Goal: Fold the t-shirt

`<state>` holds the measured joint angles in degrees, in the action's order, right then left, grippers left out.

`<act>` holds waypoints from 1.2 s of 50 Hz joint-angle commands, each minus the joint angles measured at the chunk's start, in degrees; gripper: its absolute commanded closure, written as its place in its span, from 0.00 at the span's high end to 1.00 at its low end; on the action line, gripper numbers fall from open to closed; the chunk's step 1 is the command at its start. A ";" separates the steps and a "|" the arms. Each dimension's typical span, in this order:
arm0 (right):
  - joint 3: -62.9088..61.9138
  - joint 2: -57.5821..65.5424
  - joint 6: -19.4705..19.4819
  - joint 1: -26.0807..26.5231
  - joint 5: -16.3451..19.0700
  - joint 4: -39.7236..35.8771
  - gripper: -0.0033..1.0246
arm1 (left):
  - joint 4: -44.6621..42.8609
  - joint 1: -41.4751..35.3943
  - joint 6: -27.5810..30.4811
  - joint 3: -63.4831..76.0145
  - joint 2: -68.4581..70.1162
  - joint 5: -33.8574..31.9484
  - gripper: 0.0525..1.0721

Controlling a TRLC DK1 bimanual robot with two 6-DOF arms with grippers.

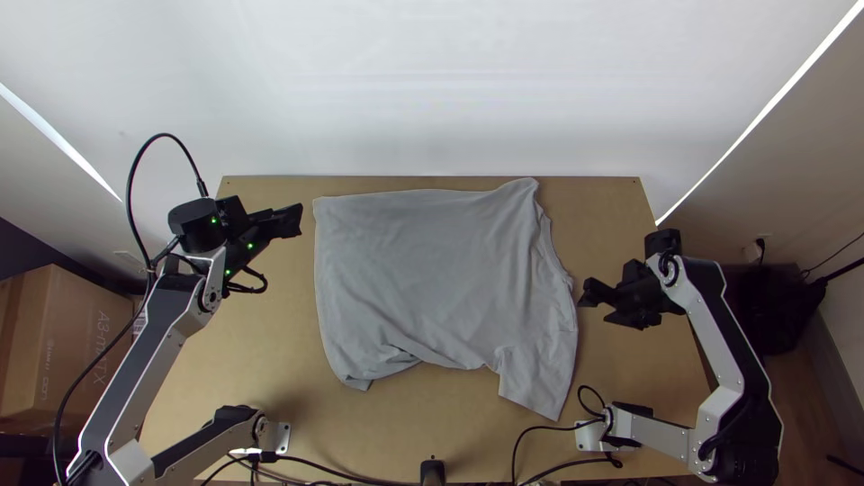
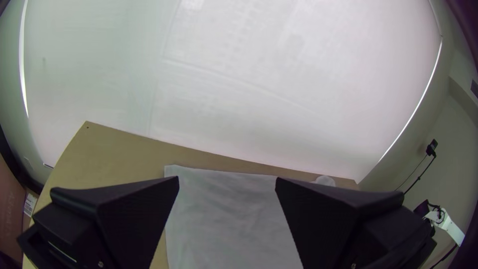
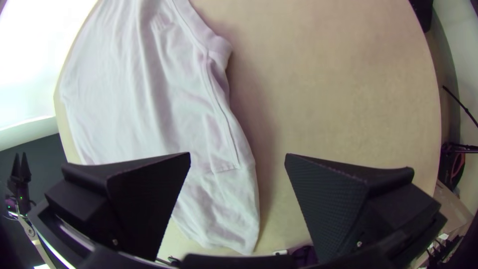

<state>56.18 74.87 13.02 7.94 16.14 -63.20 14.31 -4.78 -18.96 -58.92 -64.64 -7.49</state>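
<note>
A grey t-shirt (image 1: 441, 279) lies mostly spread on the table, its neckline along the right side and one sleeve pointing toward the near edge; its near left corner is a little turned under. My left gripper (image 1: 290, 221) is just left of the shirt's far left corner. My right gripper (image 1: 596, 301) is beside the shirt's right edge. In the left wrist view the left gripper (image 2: 227, 184) stands open, with the shirt (image 2: 224, 219) beyond its fingers. The right gripper (image 3: 238, 162) is open too, nothing between its fingers, near the shirt (image 3: 149, 89) and its sleeve.
The wooden table (image 1: 270, 360) has bare surface around the shirt. Black cables (image 1: 531, 432) run along its near edge. A cardboard box (image 1: 67, 342) stands off the table at the left. A white wall rises behind the far edge.
</note>
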 commanded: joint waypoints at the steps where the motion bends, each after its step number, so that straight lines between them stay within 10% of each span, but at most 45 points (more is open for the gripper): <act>1: -3.89 0.45 -1.33 -0.65 1.17 0.18 0.84 | 0.37 -1.03 -1.43 1.96 2.15 -0.34 0.95; 17: -10.04 4.76 -1.41 -2.67 2.23 7.04 0.83 | 1.95 -1.29 -1.08 4.95 5.14 -0.25 0.95; 25: -11.89 5.72 -1.41 -3.11 2.32 13.37 0.47 | 2.83 -1.20 -0.73 4.95 5.76 -0.16 0.95; 31: -11.80 5.20 -1.41 -3.37 2.23 15.39 0.02 | 10.83 -3.31 4.28 3.98 5.58 -0.34 0.95; 49: -12.15 3.26 -1.68 -2.06 2.23 14.24 0.03 | 49.42 -10.34 30.30 4.07 9.27 -7.81 0.95; 60: -12.33 2.56 -1.06 -3.20 2.23 14.33 0.03 | 58.03 -21.59 27.84 5.83 7.51 -10.09 0.95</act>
<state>45.34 79.18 11.90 5.34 18.04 -48.47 69.34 -21.30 10.70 -54.08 -55.72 -16.38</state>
